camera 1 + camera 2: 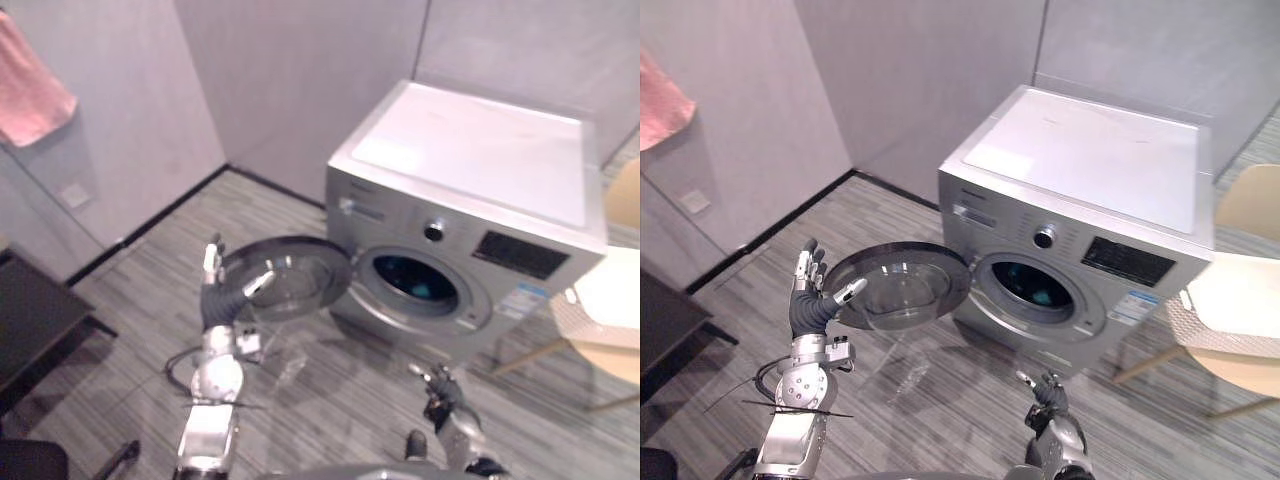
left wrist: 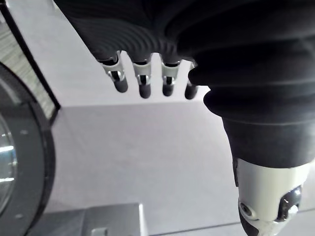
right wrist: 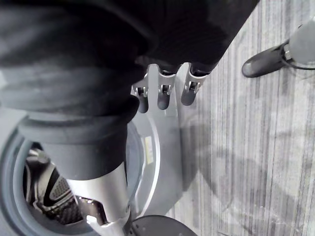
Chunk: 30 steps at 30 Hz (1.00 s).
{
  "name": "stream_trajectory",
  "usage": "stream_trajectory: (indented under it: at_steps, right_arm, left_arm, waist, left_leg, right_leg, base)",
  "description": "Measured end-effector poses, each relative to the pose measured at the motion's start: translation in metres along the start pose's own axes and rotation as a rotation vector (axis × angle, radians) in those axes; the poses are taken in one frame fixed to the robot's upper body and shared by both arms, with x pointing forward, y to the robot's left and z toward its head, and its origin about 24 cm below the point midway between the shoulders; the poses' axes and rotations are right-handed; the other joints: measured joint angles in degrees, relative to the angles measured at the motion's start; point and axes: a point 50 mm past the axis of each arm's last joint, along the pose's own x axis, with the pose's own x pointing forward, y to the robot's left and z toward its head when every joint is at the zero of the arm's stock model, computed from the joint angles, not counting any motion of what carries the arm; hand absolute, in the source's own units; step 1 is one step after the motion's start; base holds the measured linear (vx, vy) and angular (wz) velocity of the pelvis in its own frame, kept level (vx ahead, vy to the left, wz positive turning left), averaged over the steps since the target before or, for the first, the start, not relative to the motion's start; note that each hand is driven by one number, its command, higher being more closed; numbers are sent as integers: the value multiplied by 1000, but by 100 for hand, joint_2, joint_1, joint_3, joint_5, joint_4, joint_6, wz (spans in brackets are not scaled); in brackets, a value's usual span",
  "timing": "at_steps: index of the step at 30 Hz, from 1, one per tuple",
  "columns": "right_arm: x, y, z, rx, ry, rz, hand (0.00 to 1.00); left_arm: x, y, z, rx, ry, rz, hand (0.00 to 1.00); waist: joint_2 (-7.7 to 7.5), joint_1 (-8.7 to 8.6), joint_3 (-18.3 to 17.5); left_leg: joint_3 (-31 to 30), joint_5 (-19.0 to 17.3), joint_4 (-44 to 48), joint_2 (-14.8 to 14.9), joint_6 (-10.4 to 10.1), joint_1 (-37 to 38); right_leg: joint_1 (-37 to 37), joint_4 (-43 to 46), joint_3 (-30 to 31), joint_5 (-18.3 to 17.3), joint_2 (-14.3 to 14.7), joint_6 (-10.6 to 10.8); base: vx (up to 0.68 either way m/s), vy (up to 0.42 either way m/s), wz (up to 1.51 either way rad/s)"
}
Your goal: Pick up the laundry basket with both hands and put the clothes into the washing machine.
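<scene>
I see my left hand (image 2: 144, 83) open, fingers loose, holding nothing; the door rim (image 2: 34, 162) near, wall (image 2: 138, 162) beyond.

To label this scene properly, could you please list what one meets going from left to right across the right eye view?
From the left: pink cloth on the wall → left robot hand → open washer door → drum opening → chair.

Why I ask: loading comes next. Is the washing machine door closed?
No, the washing machine door is swung wide open, showing the drum opening.
</scene>
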Motion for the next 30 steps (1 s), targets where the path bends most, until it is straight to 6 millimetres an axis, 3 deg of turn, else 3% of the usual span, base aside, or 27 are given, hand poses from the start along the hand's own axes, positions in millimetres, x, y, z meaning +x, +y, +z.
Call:
stream_trajectory:
  at_steps: [1, 2, 3, 4, 5, 6, 7, 8, 10, 12, 15, 19, 24, 30]
  right_arm:
    - [-2, -2, -2, 4, -1, 1, 0]
    - [-3, -2, -4, 7, 5, 2, 0]
    - [-9, -8, -10, 9, 13, 3, 0]
    - [-12, -13, -14, 10, 18, 0, 0]
    - [-15, -18, -17, 11, 20, -9, 0]
    - [-16, -21, -15, 11, 3, -7, 0]
    - [-16, -22, -12, 13, -10, -7, 0]
    - [-15, -30, -9, 15, -19, -30, 0]
    - [-22, -53, -15, 21, -3, -105, 0]
    - [-30, -67, -26, 7, 34, -138, 0]
    - [-35, -72, -32, 18, 57, -143, 0]
    - [-36, -79, -36, 42, 73, -169, 0]
    - [-38, -81, -43, 63, 103, -173, 0]
    - [-36, -58, -47, 128, 99, -95, 0]
  left_arm:
    - [5, -1, -6, 19, 21, 1, 0]
    - [8, 0, -10, 30, 37, 6, 0]
    - [14, 4, -16, 54, 70, 15, 0]
    - [15, 12, -21, 77, 99, 47, 0]
    - [15, 16, -25, 96, 114, 61, 0]
    - [17, 26, -26, 131, 127, 97, 0]
    - [20, 30, -28, 137, 134, 113, 0]
    - [24, 33, -34, 148, 174, 131, 0]
    - [32, 35, -35, 150, 189, 149, 0]
    - [39, 51, -29, 157, 166, 225, 0]
    - [53, 79, -15, 198, 120, 321, 0]
    - [94, 113, 34, 232, -45, 469, 0]
    - [139, 146, 88, 272, -153, 582, 0]
    - [182, 146, 172, 289, -322, 536, 0]
  waist:
    - [124, -26, 45]
    - [202, -104, 124]
    - [69, -215, 119]
    - [-75, -246, 60]
    - [-85, -231, -6]
    - [-192, -192, -93]
    - [-229, -146, -92]
    - [-101, -114, -29]
    - [-38, -190, -4]
    - [-90, -204, 1]
    - [-244, -276, 133]
    - [-456, -308, 431]
    - [-492, -299, 842]
    - [-764, -295, 1175]
  left_leg:
    - [42, 106, 19, 318, -21, -139]
    - [-20, 204, -34, 408, -85, -148]
    - [-219, 357, -213, 390, -212, -68]
    - [-277, 413, -444, 409, -354, 60]
    - [-301, 424, -587, 435, -363, 79]
    - [-286, 510, -818, 370, -264, 56]
    - [-299, 658, -885, 384, -224, 40]
    - [-292, 882, -933, 409, -70, -54]
    - [-175, 1110, -1105, 371, 168, -124]
    - [-10, 1199, -1240, 347, 81, -130]
    - [194, 1221, -1293, 225, 41, -231]
    - [215, 1336, -1278, 89, -141, -681]
    - [322, 1345, -1177, 126, -162, -1016]
    - [297, 1013, -417, 517, -346, -1739]
  right_leg:
    - [-310, 687, 305, -327, 237, 123]
    - [-611, 1745, 450, -1014, 342, -64]
    - [-804, 3136, 474, -1791, 431, -147]
    - [-786, 3145, 417, -1959, 497, -246]
    - [-724, 2910, 326, -2016, 558, -261]
    - [-514, 2169, 237, -2216, 603, -505]
    - [-478, 1872, 235, -2216, 661, -418]
    - [-449, 1493, 242, -1948, 764, -439]
    - [-307, 963, 177, -1621, 763, -447]
    - [-283, 611, 261, -1370, 768, -428]
    - [-322, 141, 470, -1034, 706, -321]
    - [-565, -458, 563, -525, 590, -308]
    - [-901, -524, 726, -368, 641, -356]
    - [-1300, -524, 792, -259, 900, -360]
  base:
    - [-180, -102, -12]
    - [-129, -125, 31]
    - [-87, -145, 40]
    - [-58, -149, 29]
    - [-15, -170, -21]
    - [2, -178, -38]
    - [-36, -153, -51]
    - [-61, -90, -23]
    - [-56, 9, 1]
    - [-46, 54, -20]
    - [-76, 58, -25]
    - [-81, 29, -5]
    - [-62, 0, -16]
    - [-43, -40, -12]
